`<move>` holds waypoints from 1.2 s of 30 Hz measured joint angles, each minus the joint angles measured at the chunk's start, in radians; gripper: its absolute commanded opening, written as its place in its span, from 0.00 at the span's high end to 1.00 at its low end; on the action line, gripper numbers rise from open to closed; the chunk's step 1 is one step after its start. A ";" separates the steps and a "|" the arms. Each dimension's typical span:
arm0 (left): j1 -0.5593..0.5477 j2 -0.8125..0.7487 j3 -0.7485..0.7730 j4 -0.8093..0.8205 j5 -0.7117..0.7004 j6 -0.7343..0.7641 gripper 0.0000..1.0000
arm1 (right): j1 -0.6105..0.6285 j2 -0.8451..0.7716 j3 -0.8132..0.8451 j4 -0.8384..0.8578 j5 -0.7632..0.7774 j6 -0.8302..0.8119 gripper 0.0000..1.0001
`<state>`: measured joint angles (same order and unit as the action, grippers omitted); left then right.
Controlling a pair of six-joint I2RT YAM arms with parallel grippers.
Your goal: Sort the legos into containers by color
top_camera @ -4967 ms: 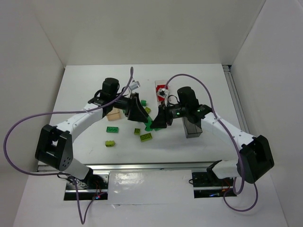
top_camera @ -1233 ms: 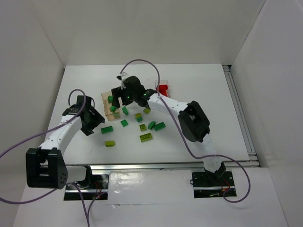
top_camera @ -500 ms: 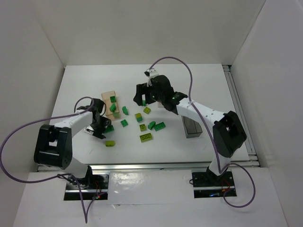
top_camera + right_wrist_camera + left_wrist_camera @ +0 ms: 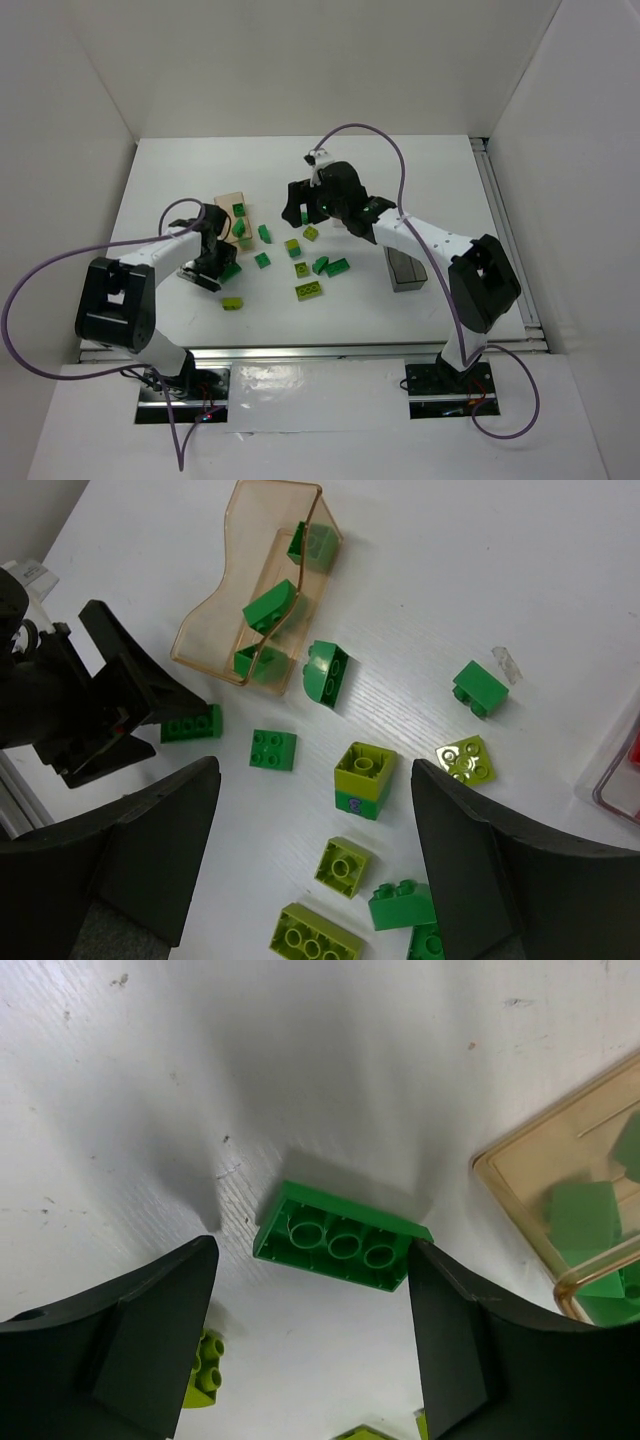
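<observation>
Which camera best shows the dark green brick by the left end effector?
Left wrist: the dark green brick lies centred and large, hollow underside up. Right wrist shows it small at the side; top external, only a green sliver.

Two slim white-shelled arms, the left arm (image 4: 150, 255) and the right arm (image 4: 425, 235), each carry chunky black joint housings (image 4: 115, 305) and matte black wedge-shaped jaws. A thin purple cable (image 4: 350, 124) loops off each. A small green light (image 4: 323, 207) glows on the right wrist.
</observation>
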<state>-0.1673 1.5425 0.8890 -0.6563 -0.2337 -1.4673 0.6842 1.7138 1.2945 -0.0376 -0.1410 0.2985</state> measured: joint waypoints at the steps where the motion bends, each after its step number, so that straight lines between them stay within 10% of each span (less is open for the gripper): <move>1: 0.000 0.001 0.002 -0.002 -0.005 0.003 0.15 | 0.000 0.000 0.000 0.000 -0.003 0.000 0.16; 27: -0.058 0.190 0.176 -0.009 -0.034 0.373 0.05 | 0.005 0.000 -0.020 0.001 -0.058 0.026 0.16; 36: -0.067 0.189 0.177 -0.017 -0.056 0.395 0.22 | 0.014 0.000 -0.020 0.001 -0.062 0.034 0.16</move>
<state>-0.2340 1.7313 1.0664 -0.6731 -0.2901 -1.0725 0.6983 1.7142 1.2747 -0.0364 -0.2028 0.3325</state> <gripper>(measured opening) 0.806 0.839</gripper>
